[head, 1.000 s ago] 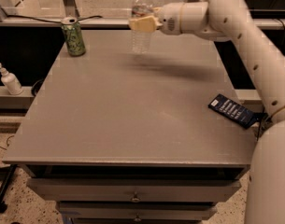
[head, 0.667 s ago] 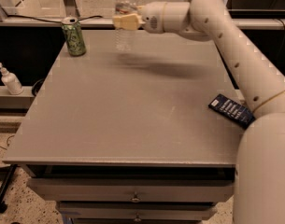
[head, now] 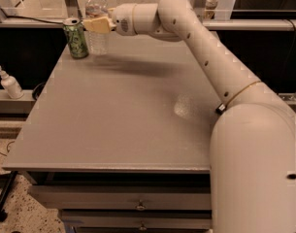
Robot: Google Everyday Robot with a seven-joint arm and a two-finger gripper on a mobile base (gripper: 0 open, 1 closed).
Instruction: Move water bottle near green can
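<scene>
The water bottle (head: 96,38), clear ribbed plastic with a white cap, stands upright at the table's far left, right beside the green can (head: 76,39). The green can is slim, patterned, with a silver top, and shorter than the bottle. My gripper (head: 96,24) reaches in from the right and its tan fingers (head: 100,25) are shut on the bottle's upper body. The bottle's base is at or just above the tabletop; I cannot tell which. A small gap separates bottle and can.
The grey table (head: 123,125) has drawers under its front edge. A small white pump bottle (head: 10,83) stands on a ledge off the table's left side. My white arm (head: 220,76) crosses the table's right side. A rail runs behind the table.
My gripper has carried the water bottle leftward along the far edge, from the table's middle to right beside the green can. The can has not moved.
</scene>
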